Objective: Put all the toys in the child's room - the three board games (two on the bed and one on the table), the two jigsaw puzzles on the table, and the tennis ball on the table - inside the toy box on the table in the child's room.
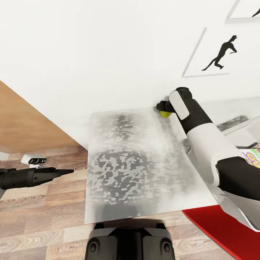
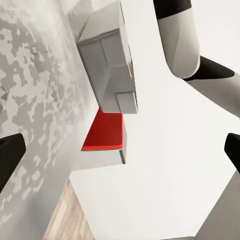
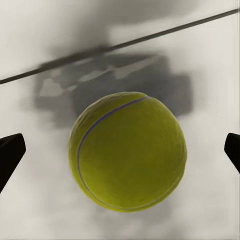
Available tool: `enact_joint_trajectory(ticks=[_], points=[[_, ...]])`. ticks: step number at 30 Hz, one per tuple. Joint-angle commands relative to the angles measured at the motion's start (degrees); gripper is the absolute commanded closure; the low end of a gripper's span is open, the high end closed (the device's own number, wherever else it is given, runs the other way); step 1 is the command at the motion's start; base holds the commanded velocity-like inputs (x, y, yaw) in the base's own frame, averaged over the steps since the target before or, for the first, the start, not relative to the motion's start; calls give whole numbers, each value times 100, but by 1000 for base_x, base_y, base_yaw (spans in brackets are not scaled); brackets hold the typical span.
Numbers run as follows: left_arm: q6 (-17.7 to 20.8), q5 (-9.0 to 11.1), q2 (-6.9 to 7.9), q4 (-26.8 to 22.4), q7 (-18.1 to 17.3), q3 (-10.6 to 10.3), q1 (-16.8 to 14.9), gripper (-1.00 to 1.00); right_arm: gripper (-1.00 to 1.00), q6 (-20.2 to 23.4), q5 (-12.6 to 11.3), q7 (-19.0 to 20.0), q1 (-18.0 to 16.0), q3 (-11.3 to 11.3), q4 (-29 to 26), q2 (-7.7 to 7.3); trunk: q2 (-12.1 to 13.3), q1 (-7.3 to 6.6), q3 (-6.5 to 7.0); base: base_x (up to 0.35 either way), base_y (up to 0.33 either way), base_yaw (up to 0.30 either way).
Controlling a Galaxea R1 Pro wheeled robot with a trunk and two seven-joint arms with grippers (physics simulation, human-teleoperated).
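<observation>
Now my right pincer (image 3: 120, 150) is spread wide, straddling the tennis ball (image 3: 127, 151) at the surface's (image 1: 137, 169) far edge by the wall. Light, springy, fuzzy, prone to roll; grip across its middle.

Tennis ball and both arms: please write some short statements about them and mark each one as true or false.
1. The tennis ball lies on the table near the wall. True.
2. The right gripper is shut on the ball. False: in the right wrist view its jaws stand wide apart with the ball between them, untouched.
3. The left gripper hangs over the wood floor, beside the table. True.
4. The left gripper holds a board game. False: in the left wrist view its jaws are apart and empty.
5. The ball is red. False: it is yellow-green.
</observation>
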Motion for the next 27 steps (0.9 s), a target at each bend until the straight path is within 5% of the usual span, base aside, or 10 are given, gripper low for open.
enact_joint_trajectory(ticks=[1,27], points=[[61,1,3,-2,-19,-2,-2,-100,-100,7,-62,-58,-5,19,-2,-4,-9,3,-7,0,0,0],[61,1,0,-1,-19,-2,-2,-100,-100,-10,-61,-58,-5,20,134,61,-9,3,-7,0,0,0]])
